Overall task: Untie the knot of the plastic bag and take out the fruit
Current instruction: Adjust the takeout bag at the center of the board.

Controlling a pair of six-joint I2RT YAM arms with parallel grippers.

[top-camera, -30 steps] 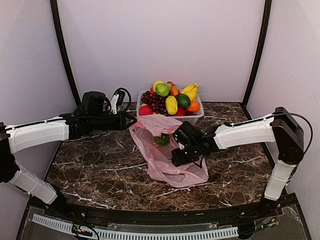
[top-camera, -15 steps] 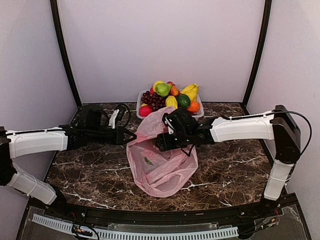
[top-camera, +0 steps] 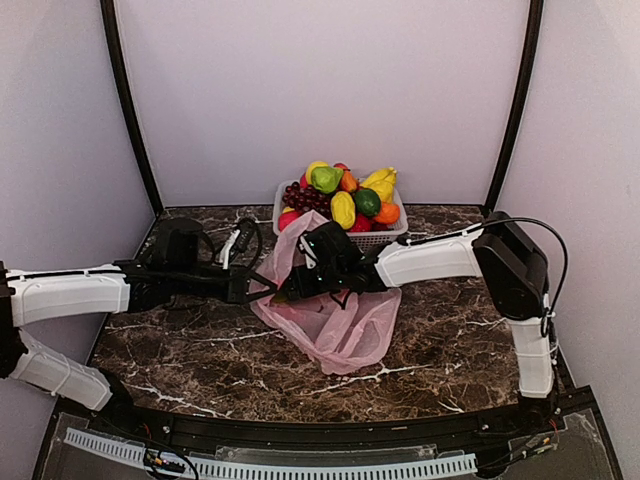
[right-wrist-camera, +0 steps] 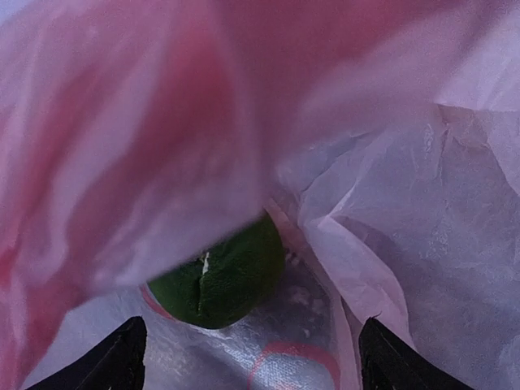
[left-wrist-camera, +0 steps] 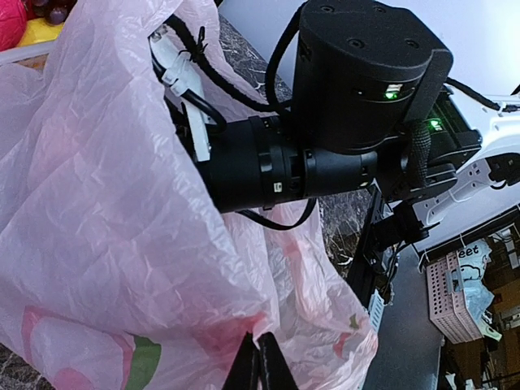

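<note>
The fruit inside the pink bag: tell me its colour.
The fruit is dark green, clearest in the right wrist view.

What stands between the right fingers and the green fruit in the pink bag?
Only loose film. The right gripper is open inside the plastic bag, and the green fruit lies ahead between its fingers; a fold of pink film droops over the fruit's top.
</note>
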